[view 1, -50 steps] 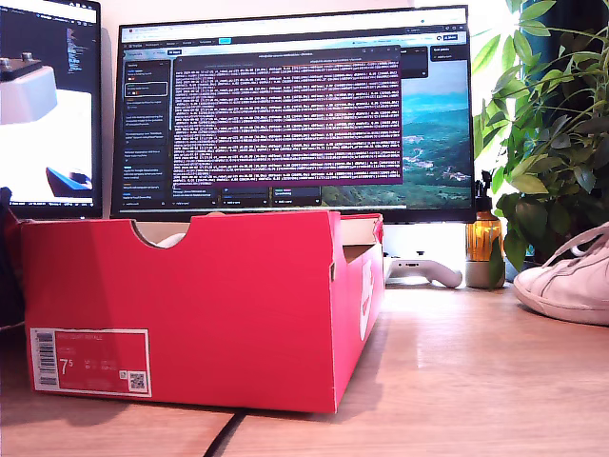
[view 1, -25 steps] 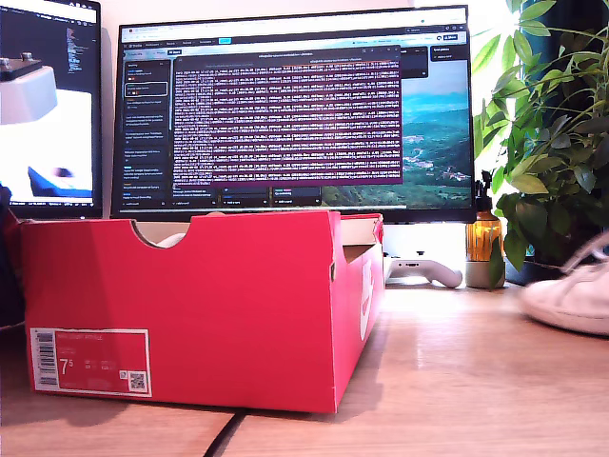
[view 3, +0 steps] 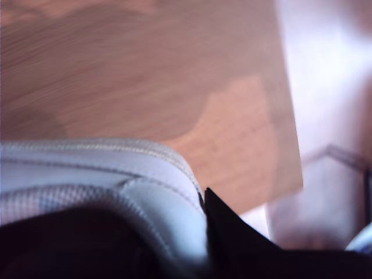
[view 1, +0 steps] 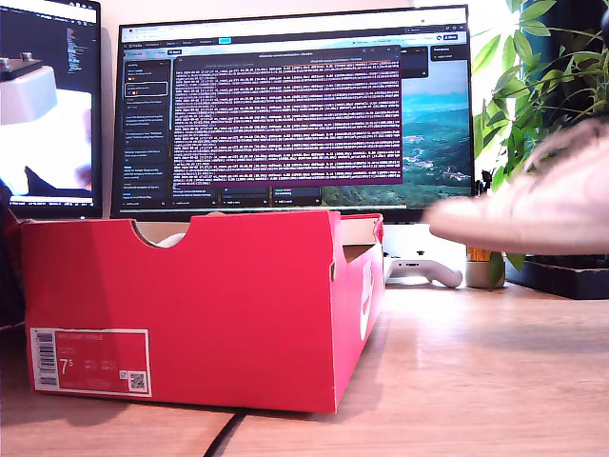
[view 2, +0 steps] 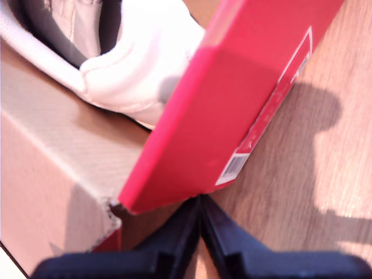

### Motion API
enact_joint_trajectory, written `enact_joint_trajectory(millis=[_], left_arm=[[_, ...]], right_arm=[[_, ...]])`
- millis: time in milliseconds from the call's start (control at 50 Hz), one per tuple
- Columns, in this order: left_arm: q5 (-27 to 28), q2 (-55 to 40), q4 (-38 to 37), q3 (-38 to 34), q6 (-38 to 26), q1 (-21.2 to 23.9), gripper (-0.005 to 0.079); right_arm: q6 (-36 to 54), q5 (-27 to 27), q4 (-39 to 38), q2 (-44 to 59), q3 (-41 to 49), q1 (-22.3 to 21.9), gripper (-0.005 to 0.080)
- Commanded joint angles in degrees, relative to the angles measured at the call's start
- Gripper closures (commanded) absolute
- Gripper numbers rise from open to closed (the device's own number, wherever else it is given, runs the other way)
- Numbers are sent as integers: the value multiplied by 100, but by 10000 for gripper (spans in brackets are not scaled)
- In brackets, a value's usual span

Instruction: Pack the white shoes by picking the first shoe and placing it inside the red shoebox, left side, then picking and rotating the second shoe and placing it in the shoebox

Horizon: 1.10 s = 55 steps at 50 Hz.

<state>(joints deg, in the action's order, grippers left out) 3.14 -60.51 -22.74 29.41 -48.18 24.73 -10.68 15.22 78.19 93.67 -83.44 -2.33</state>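
The red shoebox [view 1: 190,305] stands open on the wooden table at the exterior view's left, its label end facing the camera. One white shoe [view 2: 133,70] lies inside it, and a sliver shows through the rim notch [view 1: 172,238]. A second white shoe [view 1: 533,205] hangs blurred in the air at the exterior view's right, toe pointing at the box. My second gripper [view 3: 200,200] is shut on this shoe's padded collar [view 3: 145,192]. My first gripper [view 2: 200,200] is shut on nothing, hovering over the box's labelled end [view 2: 232,104]. Part of my first arm shows at the exterior view's left edge.
Two lit monitors [view 1: 295,114] stand behind the box. A white game controller [view 1: 423,271], an amber bottle [view 1: 483,267] and a leafy plant [view 1: 547,86] stand at the back on the exterior view's right. A dark cable [view 1: 224,433] runs out from under the box.
The shoe at the exterior view's right has risen off the table and swung toward the box; it is now airborne and blurred. The box has not moved.
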Motion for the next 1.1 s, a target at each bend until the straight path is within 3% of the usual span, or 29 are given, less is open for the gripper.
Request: enact_joint_trajectory(millis=[0, 120, 300, 440, 580, 840, 1080], left_arm=[[57, -24, 9, 44, 37, 17, 762], [57, -24, 9, 44, 35, 17, 762], [57, -24, 9, 44, 35, 17, 762], [57, -24, 9, 44, 35, 17, 762], [57, -24, 9, 44, 35, 17, 762], [57, -24, 9, 44, 37, 17, 762], [57, -24, 9, 44, 35, 17, 762]], right_arm=[[415, -164, -57, -31, -413, 11, 763], [1025, -516, -179, -31, -828, 20, 763], [1827, -1532, -673, -31, -1392, 153, 763], [3042, -2889, -1388, -31, -1526, 358, 763], [3217, -3995, -2286, -31, -1528, 761, 763], [3353, -4076, -3394, -15, -1528, 1709, 763], [3515, -3877, -4177, 24, -1528, 2319, 763]])
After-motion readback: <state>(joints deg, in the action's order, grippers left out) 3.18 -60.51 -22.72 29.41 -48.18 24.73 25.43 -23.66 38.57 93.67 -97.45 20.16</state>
